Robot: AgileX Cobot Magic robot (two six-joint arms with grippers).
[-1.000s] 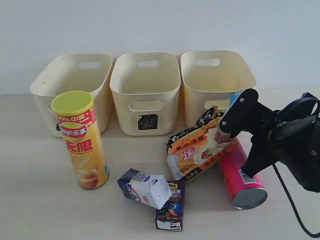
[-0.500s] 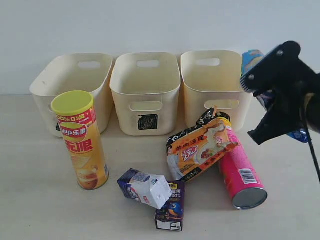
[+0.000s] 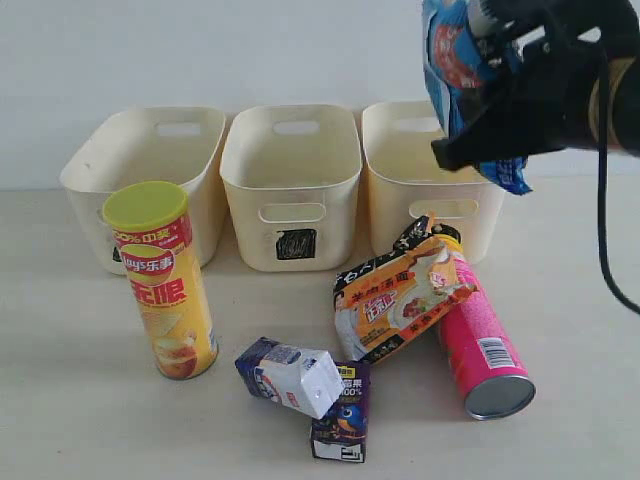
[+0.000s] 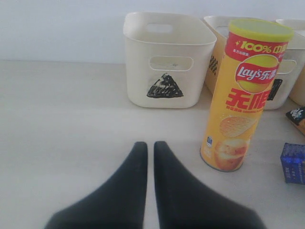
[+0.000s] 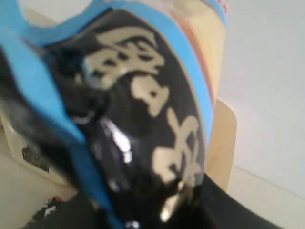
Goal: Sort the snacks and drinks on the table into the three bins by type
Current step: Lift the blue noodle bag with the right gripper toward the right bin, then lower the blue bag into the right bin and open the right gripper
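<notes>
My right gripper [image 3: 470, 90] is shut on the blue-black foil bag [image 3: 450, 50], held high above the right bin [image 3: 400, 200]. That bag [image 5: 138, 109] fills the right wrist view. The middle bin [image 3: 250, 200] bears a black square, and the left bin [image 4: 143, 71] a triangle. The yellow Lay's can [image 3: 165, 285] stands upright in front of the left bin [image 3: 90, 170]. The orange bag [image 3: 400, 300] leans on the lying pink-red can [image 3: 480, 345]. The gable-top carton [image 3: 290, 378] and the dark purple juice box [image 3: 342, 415] lie together at the front. My left gripper [image 4: 150, 145] is shut and empty, well above bare table beside the yellow can [image 4: 245, 95].
All three bins stand in a row against the white back wall, and what shows of their insides holds nothing. A black cable [image 3: 603, 200] hangs from the right arm at the right edge. The left arm is outside the exterior view.
My right gripper has lifted the blue-black bag from behind the orange bag, up and toward the back, to above the right bin. Everything else on the table stays put.
</notes>
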